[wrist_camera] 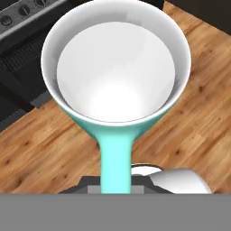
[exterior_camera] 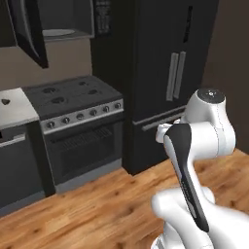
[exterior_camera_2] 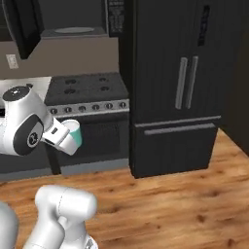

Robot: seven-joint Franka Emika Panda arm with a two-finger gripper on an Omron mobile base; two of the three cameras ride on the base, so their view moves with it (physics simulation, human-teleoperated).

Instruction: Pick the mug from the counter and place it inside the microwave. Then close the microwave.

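Over floor: my gripper (exterior_camera_2: pixel 65 133) clamps mug (exterior_camera_2: pixel 73 134).
Microwave (exterior_camera_2: pixel 63 19): apparently open, mug not inside.
Left: placing, closing.

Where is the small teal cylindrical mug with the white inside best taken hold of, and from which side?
Grip the mug by the narrow teal strip on its side, probably its handle, coming from above the open mouth. The strip is slim enough for the jaws, while the round body looks too wide. The gripper is shut on the mug in just this way.
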